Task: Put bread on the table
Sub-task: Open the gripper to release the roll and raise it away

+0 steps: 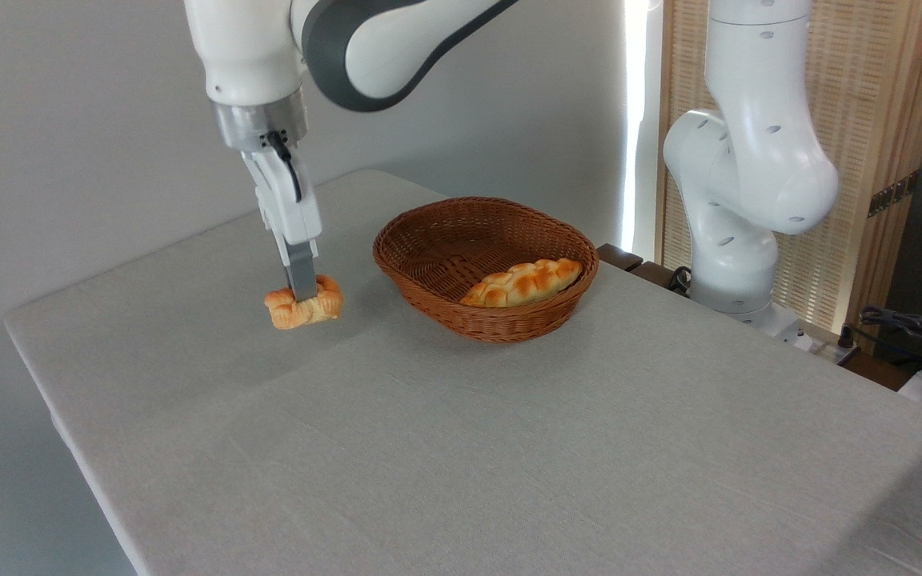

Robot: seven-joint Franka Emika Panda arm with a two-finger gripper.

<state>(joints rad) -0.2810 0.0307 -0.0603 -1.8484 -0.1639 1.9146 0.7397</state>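
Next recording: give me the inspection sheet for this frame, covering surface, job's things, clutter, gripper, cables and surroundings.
Surface: table with a light grey cloth cover, faint creases, no spills seen.
Job's things: bread, a small knotted bun, left of the basket, held above the cloth; not touching it.
Clutter: wicker basket holding a braided loaf; nothing else on the cloth.
Gripper: gripper pointing down, shut on the bread.
Cables: black cable on the wrist; cable bundle off the table's right edge.
Surroundings: grey wall, slatted wooden screen, arm base behind the table.
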